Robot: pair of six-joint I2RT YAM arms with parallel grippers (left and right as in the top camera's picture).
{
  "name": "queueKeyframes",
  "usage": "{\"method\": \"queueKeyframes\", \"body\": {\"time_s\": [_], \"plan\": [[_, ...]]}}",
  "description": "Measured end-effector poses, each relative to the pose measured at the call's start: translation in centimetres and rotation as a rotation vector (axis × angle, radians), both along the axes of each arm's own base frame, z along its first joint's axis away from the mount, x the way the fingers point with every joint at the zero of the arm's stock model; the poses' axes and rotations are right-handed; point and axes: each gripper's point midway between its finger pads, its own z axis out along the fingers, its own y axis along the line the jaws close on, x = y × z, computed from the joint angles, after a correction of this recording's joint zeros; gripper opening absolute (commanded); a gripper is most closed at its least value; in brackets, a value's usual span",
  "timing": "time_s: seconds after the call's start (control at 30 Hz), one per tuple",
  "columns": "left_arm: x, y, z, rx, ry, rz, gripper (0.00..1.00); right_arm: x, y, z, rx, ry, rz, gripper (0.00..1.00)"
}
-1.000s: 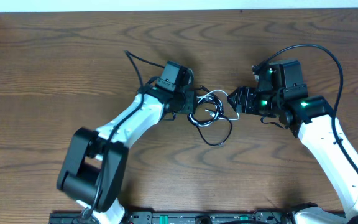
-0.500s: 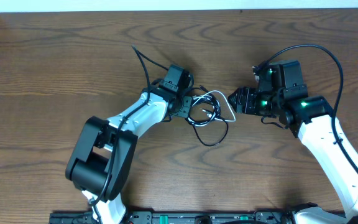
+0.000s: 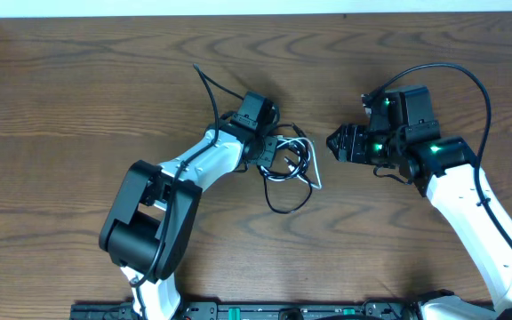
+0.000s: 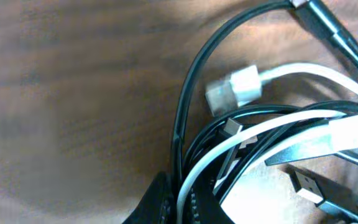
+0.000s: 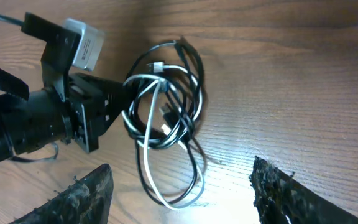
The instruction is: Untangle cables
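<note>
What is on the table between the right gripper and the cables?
Nothing: in the overhead view only bare table separates the right gripper from the cables.

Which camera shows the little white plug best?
The left wrist view: the white plug sits close up, next to a black cord loop. The right wrist view shows it tiny, near the top of the tangle. Overhead, only a thin white cord shows; the plug is too small to find.
</note>
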Motion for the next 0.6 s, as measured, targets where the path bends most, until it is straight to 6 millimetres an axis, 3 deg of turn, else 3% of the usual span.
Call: {"method": "queueKeyframes", "body": {"time_s": [0.1,0.17,0.27,0.43,0.6], "plan": [[-1.3,0.2,0.7,-0.013,0.043,0.007,0.08,0.0,0.1,0.0,0.004,0.0,0.002,0.65],[-1.5,-0.2,2.5,-0.059,0.03,0.014,0.07,0.1,0.4,0.3,0.02,-0.009,0.013,0.65],[-1.3,-1.5,8.4,-0.185,-0.066,0.014,0.07,0.3,1.4,1.1,0.072,-0.041,0.059,0.64],[-2.1,-2.6,16.0,-0.348,-0.183,-0.003,0.07,-0.1,3.7,2.6,0.166,-0.08,0.163,0.63],[-3.1,-3.5,17.1,-0.43,-0.145,-0.004,0.07,-1.0,5.2,3.2,0.211,-0.079,0.229,0.56]]}}
